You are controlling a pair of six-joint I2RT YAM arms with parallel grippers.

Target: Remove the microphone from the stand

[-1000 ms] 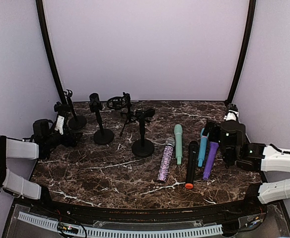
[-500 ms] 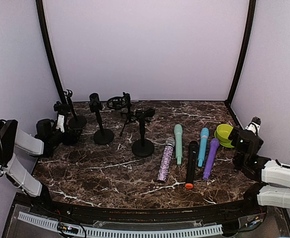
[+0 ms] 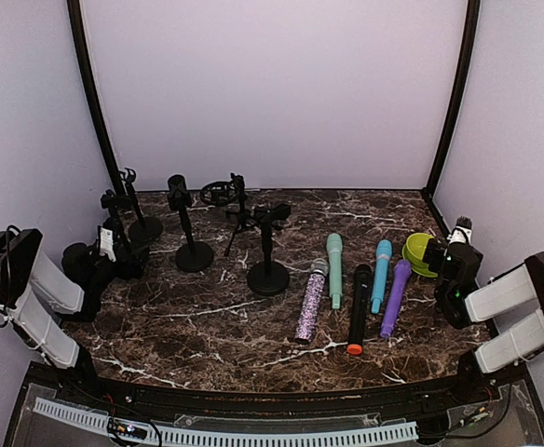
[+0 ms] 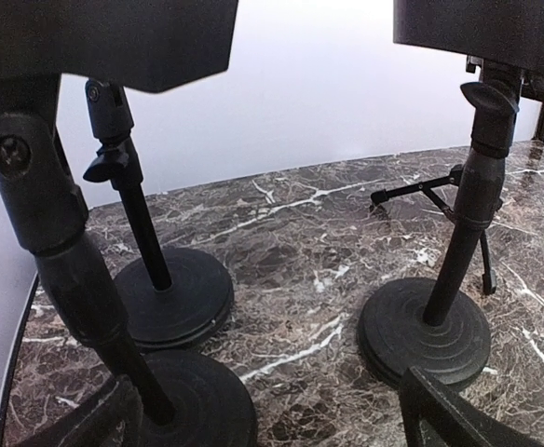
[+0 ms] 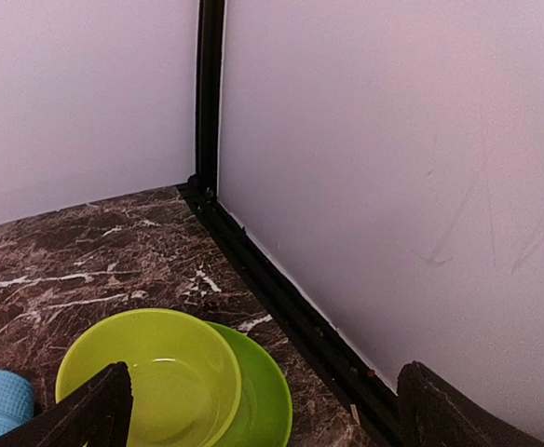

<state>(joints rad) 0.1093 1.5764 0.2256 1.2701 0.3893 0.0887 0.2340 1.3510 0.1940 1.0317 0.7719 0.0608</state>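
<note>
A dark brown marble-patterned surface (image 3: 207,321) with white veins carries everything. Black microphone stands crowd its left half. There is a back-left black stand (image 3: 144,226) on a round base and a middle black stand (image 3: 195,253) beside it. A front black stand (image 3: 268,277) sits nearer the centre, and a small black tripod stand (image 3: 235,207) with a ring-shaped mount is behind them. In the left wrist view a closest black stand (image 4: 67,279) with a screwed joint fills the left side. Its round base is cut off by the bottom of the view, and the other poles rise beyond it.

The left hand (image 3: 115,250) sits low at the left edge among these stands. Its jaws are spread wide and it holds nothing.

Five microphones lie flat on the surface, side by side, right of the stands and apart from them. They are a glittery purple microphone (image 3: 308,303) with a grey head and a mint-green microphone (image 3: 334,270). Next come a black microphone with an orange end (image 3: 359,307), a blue microphone (image 3: 381,275) and a purple microphone (image 3: 395,298).

Two nested lime-green bowls (image 5: 151,372) sit just beside the blue microphone's head, close to the right wall (image 5: 393,186).

The right hand (image 3: 447,256) hangs over the right edge just by the bowls. It faces the back corner with its black frame post (image 5: 207,93), and it is fully spread and empty.
</note>
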